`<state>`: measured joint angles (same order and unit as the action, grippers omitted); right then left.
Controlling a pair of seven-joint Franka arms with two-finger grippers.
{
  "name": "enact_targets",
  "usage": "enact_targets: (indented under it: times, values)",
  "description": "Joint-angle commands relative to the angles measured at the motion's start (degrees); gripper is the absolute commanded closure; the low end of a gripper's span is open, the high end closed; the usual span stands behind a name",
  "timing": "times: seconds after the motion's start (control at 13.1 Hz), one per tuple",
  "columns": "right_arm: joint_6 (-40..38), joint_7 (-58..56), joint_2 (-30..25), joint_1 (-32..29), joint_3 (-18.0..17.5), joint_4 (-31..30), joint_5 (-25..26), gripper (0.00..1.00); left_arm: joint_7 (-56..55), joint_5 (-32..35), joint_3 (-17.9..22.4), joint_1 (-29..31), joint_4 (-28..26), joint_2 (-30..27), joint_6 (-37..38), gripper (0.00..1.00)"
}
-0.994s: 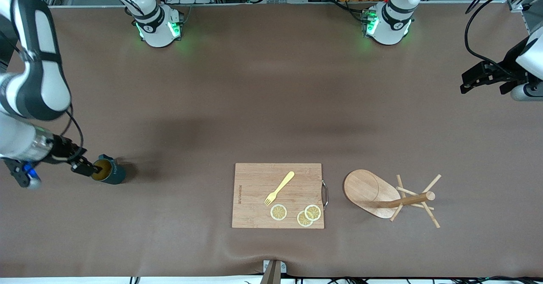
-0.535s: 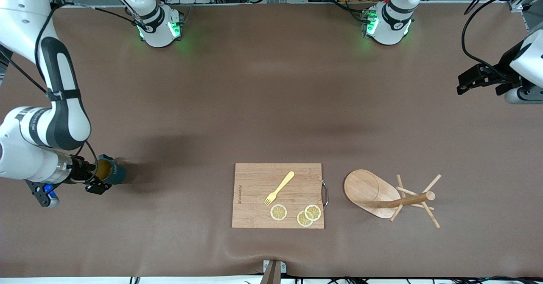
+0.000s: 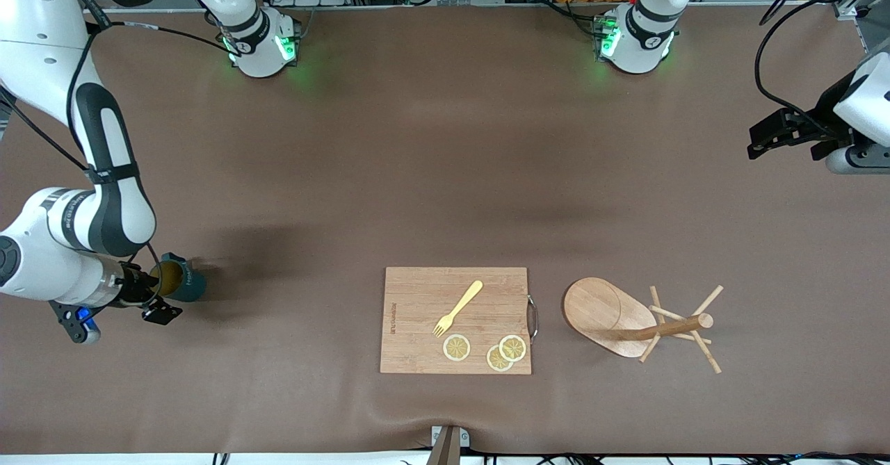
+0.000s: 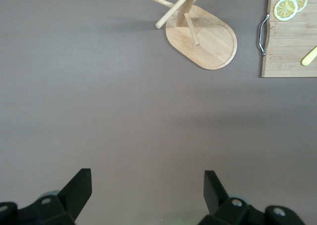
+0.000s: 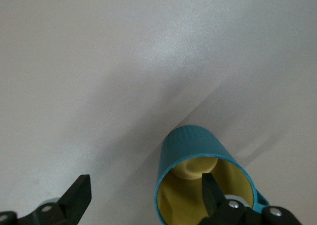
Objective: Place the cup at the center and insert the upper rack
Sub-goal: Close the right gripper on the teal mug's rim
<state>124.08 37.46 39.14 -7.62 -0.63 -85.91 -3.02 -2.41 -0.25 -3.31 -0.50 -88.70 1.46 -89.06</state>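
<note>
Cup (image 3: 182,286) is way out at about 9 o'clock on the brown table (image 3: 445,173), at the right arm's end. It stands upright, with the yellow mouth facing the right gripper (image 3: 156,292). The right arm is reaching down to it. In the right wrist view the jaws are spread wide: one finger (image 5: 210,188) pokes into the cup's (image 5: 193,145) mouth, while the other finger (image 5: 79,193) sits outside with bare table between it and the ribbed wall. So the right gripper (image 5: 143,195) isn't squeezing anything, it's just straddling the rim.

The upper rack (image 3: 612,315) is at roughly 4 to 5 o'clock, standing upright. Its oval base lies flat on the table, and the post with its pegs points straight up. It's just beside the handle end of a wooden cutting board (image 3: 417,312) sitting near 6 o'clock. A yellow fork (image 3: 459,306) and three lemon slices (image 3: 457,347) are on the board.

The left gripper (image 3: 761,142) waits up in the air over bare table at about 3 o'clock. Its jaws are wide apart and holding nothing. In the left wrist view the left gripper (image 4: 146,190) has only tabletop between its fingers, with the rack (image 4: 200,36) well apart from it.
</note>
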Motion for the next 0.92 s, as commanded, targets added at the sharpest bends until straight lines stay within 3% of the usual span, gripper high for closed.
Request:
enact_targets:
  times: [0.0,0.08,0.15,0.23,0.31,0.84]
  values:
    - [0.11,0.33,2.07,-0.73,-0.52,1.62,0.12,0.3,-0.93,-0.45,-0.21,-0.03,-0.5,-0.23,-0.76,0.0]
    - [0.11,0.24,1.99,-0.73,-0.52,1.28,0.21,0.44,-0.93,-0.45,-0.21,0.06,-0.5,-0.23,-0.76,0.0]
    - [0.02,0.07,1.99,-0.73,-0.52,1.19,0.38,0.66,-0.93,-0.45,-0.21,0.15,-0.59,-0.23,-0.76,0.0]
    - [0.02,0.06,1.99,-0.64,-0.52,1.18,0.82,0.77,-0.93,-0.45,-0.21,0.15,-0.59,-0.23,-0.76,0.0]
    - [-0.06,0.06,1.9,-0.55,-0.52,1.1,1.0,0.97,-1.01,-0.45,-0.21,0.06,-0.59,-0.23,-0.76,0.0]
    - [-4.97,0.68,-0.72,2.43,-0.43,1.27,1.44,1.0,-0.75,-0.45,-0.21,0.24,-0.59,-0.32,-0.76,0.0]
